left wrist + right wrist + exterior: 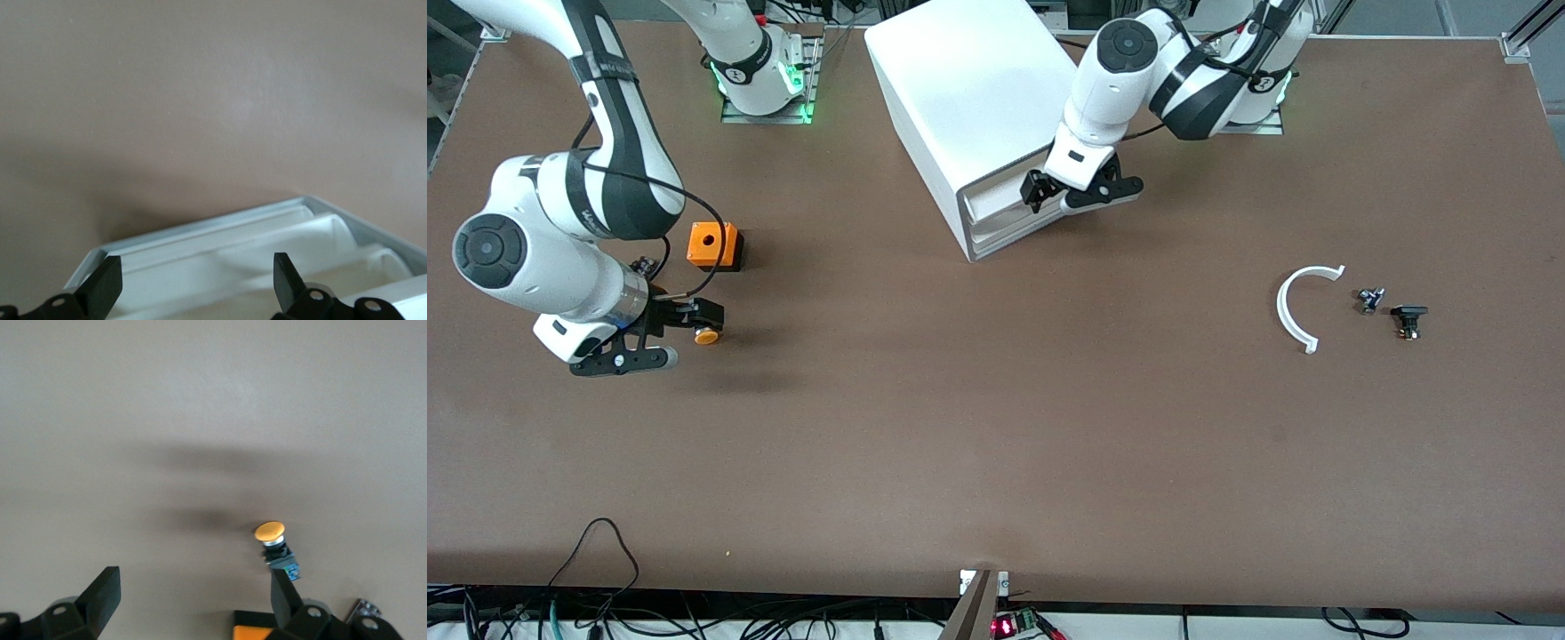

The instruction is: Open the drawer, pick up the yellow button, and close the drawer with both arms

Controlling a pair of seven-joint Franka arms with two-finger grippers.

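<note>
Brown desk [996, 444] fills the lower frame of the front view, bare near the camera; right tool [660, 345] sits at mid-left, fingers spread, nothing pinched; button [708, 335] lies on the desk well below the fingers, orange cap pointing away from the wrist, dark body only seeming to be beside one finger [283, 593] in the right wrist view; released, by the look of it; orange cube box [714, 245] with round hole sits above it in the frame.

Button judged light, hard plastic, small; smooth cap likely slippery, could roll on its round cap; best pinched across the dark squarish body, not the cap.

Left tool [1083, 188] at upper centre, fingers spread, poised at the front of the white cabinet [960, 98]; drawer [233, 247] stands shut under it, ribbed drawer fronts visible in the left wrist view; drawer judged light, stiff, sliding easily; push flat on its front lip to shut it.

Mid-right: white curved plastic piece [1294, 307], two small dark parts [1392, 307] beside it.
</note>
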